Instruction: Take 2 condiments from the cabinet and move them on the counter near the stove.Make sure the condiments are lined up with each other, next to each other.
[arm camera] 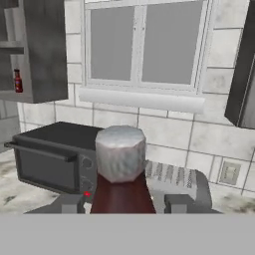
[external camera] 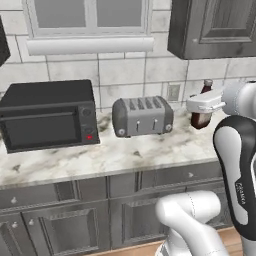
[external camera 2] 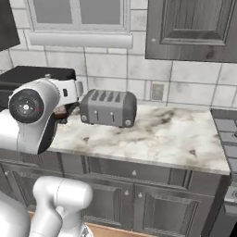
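First condiment in transit, second waiting.
My hand (external camera: 201,111) is gripping the squat bottle (external camera: 201,119) above the surface (external camera: 115,155); the red bottle (arm camera: 18,81) is sitting shelved at 10 o'clock.

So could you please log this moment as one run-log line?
gripper: shut on dark red-brown bottle | bottle: carried above counter, right of toaster | red bottle: still on cabinet shelf

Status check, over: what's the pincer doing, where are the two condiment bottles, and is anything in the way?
Pincer shut on dark bottle, carried above counter. Red bottle on open cabinet shelf. Toaster close beside carried bottle.
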Tool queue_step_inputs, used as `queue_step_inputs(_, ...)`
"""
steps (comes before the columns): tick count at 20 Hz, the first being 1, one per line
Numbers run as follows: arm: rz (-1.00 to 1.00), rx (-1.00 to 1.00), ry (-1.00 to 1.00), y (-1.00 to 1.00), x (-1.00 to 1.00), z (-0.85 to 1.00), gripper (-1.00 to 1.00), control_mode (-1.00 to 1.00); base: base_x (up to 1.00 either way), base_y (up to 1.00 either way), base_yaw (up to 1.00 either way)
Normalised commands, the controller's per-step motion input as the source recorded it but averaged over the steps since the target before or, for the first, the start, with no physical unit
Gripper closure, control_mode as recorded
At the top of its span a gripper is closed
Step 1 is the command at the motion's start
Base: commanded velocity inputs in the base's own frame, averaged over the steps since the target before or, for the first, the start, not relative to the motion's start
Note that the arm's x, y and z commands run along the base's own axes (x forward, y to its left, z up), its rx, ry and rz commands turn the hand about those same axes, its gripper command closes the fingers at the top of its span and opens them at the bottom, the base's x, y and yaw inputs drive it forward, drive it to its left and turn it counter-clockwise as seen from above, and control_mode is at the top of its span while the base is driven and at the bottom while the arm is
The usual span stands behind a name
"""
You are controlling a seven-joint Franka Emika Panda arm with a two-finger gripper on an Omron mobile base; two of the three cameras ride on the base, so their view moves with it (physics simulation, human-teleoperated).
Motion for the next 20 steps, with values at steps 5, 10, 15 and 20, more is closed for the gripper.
queue_step_inputs(5,0.0,0.0,0.0,0.0,0.0,0.0,1.0,1.0,-0.03,-0.95,0.0)
queue_step_inputs(10,0.0,0.0,0.0,0.0,0.0,0.0,1.0,1.0,0.0,-0.8,0.0)
queue_step_inputs(15,0.0,0.0,0.0,0.0,0.0,0.0,1.0,1.0,0.0,-0.52,0.0)
queue_step_inputs(20,0.0,0.0,0.0,0.0,0.0,0.0,1.0,1.0,0.11,-0.01,0.0)
